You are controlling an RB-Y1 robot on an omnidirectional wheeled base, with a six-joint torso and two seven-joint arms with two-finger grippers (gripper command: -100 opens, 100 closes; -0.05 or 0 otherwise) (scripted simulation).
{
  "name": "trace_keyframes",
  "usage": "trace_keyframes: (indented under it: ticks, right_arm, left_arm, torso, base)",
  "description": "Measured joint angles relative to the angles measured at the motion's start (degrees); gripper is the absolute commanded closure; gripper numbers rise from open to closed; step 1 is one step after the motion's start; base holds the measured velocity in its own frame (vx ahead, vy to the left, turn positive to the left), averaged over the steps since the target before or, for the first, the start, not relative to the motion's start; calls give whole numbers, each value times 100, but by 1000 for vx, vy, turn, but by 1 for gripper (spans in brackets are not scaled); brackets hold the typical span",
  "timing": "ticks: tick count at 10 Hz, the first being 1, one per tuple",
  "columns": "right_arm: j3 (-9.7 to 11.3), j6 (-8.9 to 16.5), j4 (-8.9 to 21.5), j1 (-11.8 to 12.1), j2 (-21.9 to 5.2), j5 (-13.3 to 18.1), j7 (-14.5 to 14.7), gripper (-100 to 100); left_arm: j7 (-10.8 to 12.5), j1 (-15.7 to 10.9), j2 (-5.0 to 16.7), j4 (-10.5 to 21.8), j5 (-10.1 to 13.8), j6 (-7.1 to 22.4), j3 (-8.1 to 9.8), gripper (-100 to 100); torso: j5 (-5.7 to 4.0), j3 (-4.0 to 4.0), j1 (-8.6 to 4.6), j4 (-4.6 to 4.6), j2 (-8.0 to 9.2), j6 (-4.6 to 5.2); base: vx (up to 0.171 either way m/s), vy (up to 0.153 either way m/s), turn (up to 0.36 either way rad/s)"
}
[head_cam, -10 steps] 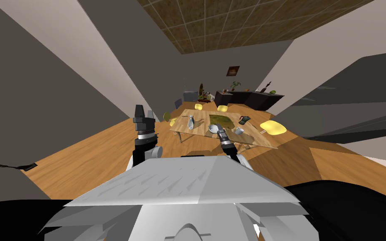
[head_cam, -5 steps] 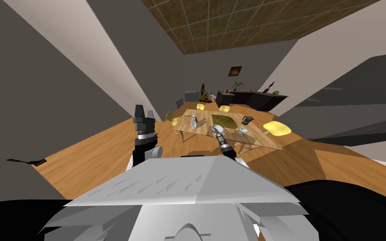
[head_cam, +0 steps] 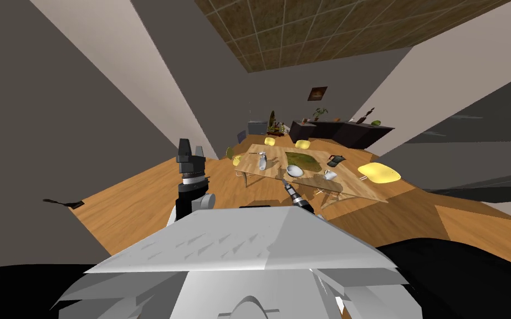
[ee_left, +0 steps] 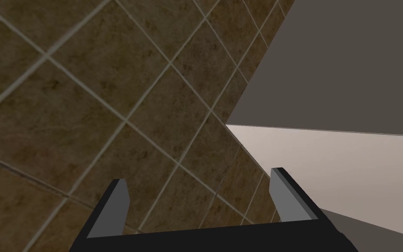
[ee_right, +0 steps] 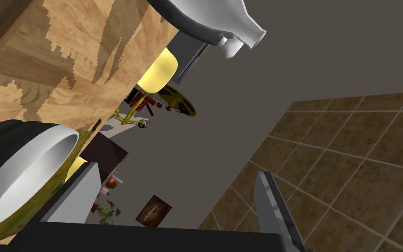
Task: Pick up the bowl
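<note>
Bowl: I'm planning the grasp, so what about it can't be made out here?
1. Outer wall and base of the bowl: right wrist view, partly cut off by the picture's edge.
2. Bottom of its inside: same view, hidden by its own rim.
3. Gap between the right gripper and the bowl: head view, both too small to tell.

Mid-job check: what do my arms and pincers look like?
Both the left pincer and right pincer have two thin light grey blade fingers on a dark box. The left forearm is black with a pale banded wrist and grey joint; the right forearm is dark with pale bands.
</note>
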Motion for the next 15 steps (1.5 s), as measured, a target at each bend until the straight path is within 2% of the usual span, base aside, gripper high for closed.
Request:
trace_keyframes:
  ticks: [1,3,6,7,8,10,11,12,14,15]
  right_arm:
    - [24,-15,111,171,-40,177,22,-100]
    - [103,130,437,122,-205,483,-18,-100]
    - [140,242,817,269,-454,846,-87,-100]
    - [110,195,958,279,-437,871,-70,-100]
    - [129,179,1105,394,-436,1046,-11,-100]
    - [146,229,1546,361,-613,1292,-32,-100]
    - [169,293,1596,415,-753,1367,-84,-100]
    - [163,296,1918,386,-793,1540,-64,-100]
    - [140,324,2143,587,-1059,1756,-116,-100]
    - [162,386,2137,698,-1180,1839,-157,-100]
  left_arm:
    - [0,0,0,0,0,0,0,0]
    - [0,0,0,0,0,0,0,0]
    - [0,0,0,0,0,0,1,0]
    - [0,0,1,0,0,0,1,0]
    - [0,0,1,0,0,0,0,0]
    - [0,0,1,0,0,0,0,0]
    - [0,0,1,0,0,0,1,0]
    - [0,0,1,0,0,0,0,0]
    - [0,0,1,0,0,0,0,0]
    - [0,1,1,0,0,0,1,0]
  torso:
    - [-1,2,-4,0,3,-1]
    - [-4,0,-16,1,0,-3]
    - [-4,-4,-20,-1,-7,-1]
    - [-7,-3,-37,-1,-5,0]
    - [-7,-2,-26,0,-3,-2]
    - [-5,-4,-22,-1,-7,-2]
    - [-4,-3,-26,-1,-6,-1]
    - [-6,-5,-24,-1,-9,-2]
    - [-4,-6,-21,-2,-12,-2]
    - [-4,-7,-24,-2,-12,1]
  base:
    - [-12,92,53]
    - [-8,91,90]
    - [13,77,60]
    - [9,75,166]
    - [13,74,58]
    - [18,84,106]
    - [24,82,151]
    - [23,73,80]
    - [39,85,122]
    - [39,83,147]
